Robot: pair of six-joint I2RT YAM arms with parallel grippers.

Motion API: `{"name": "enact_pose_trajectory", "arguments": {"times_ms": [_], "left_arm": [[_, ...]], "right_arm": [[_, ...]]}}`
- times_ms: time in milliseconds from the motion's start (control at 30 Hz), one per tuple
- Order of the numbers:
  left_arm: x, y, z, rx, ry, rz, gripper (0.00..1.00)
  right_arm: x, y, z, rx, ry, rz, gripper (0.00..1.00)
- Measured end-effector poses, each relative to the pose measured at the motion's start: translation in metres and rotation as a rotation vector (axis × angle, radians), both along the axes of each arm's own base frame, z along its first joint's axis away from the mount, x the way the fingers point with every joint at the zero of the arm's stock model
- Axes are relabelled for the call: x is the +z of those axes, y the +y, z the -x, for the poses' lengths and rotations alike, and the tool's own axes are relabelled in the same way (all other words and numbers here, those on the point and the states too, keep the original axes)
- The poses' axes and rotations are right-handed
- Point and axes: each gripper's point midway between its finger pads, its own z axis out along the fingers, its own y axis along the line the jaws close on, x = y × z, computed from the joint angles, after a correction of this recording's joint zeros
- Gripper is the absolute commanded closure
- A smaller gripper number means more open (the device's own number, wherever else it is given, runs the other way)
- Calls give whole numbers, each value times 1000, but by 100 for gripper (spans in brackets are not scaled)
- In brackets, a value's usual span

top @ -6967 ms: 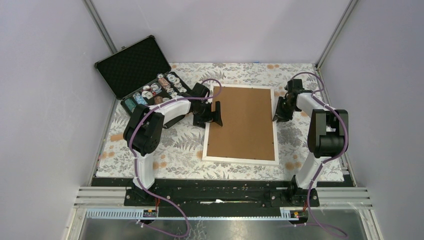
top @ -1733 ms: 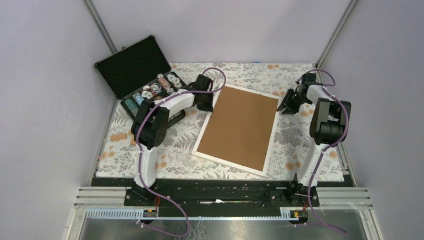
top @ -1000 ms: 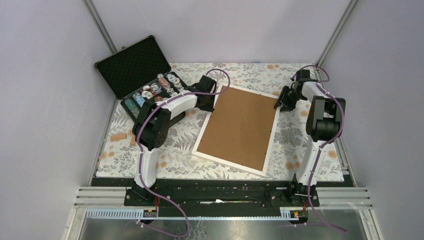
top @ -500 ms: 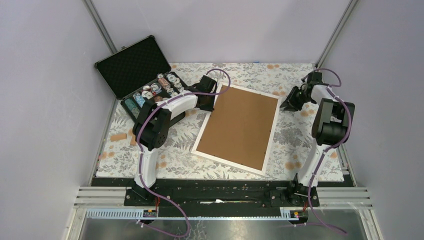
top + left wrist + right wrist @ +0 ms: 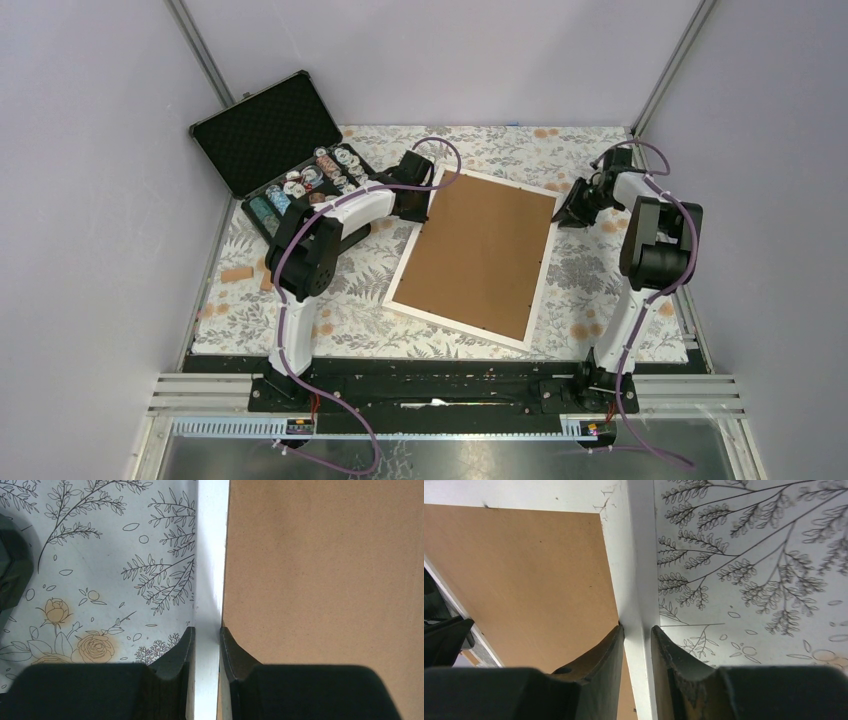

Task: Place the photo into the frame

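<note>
Because the flowered tabletop [image 5: 600, 290] carries the frame [image 5: 209, 555] face down, only its white rails and the brown backing board [image 5: 482, 250] show. The photo cannot be seen in any view, so I cannot tell if it is already under the board. The frame lies in the middle of the top view, its upper end leaning to the right. The left tool [image 5: 206, 635] is almost closed, pinching the left rail near the upper left corner. The right tool [image 5: 638, 630] pinches the right rail near the upper right corner in the same way, probably so the two can steer the frame together. Seven seconds ago the frame lay square to the tabletop edge; now it is rotated.
</note>
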Motion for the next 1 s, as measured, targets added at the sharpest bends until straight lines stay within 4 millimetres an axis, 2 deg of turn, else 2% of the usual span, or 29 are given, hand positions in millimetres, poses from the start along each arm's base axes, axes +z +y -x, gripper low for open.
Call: {"name": "enact_pose_trajectory", "arguments": {"times_ms": [100,1000], "left_arm": [[0,0,0,-1,0,0,100],[0,0,0,-1,0,0,100]], "right_arm": [[-7,4,1,13,15,-3,66],[-6,-1,-1,-1,12,-3,64]]}}
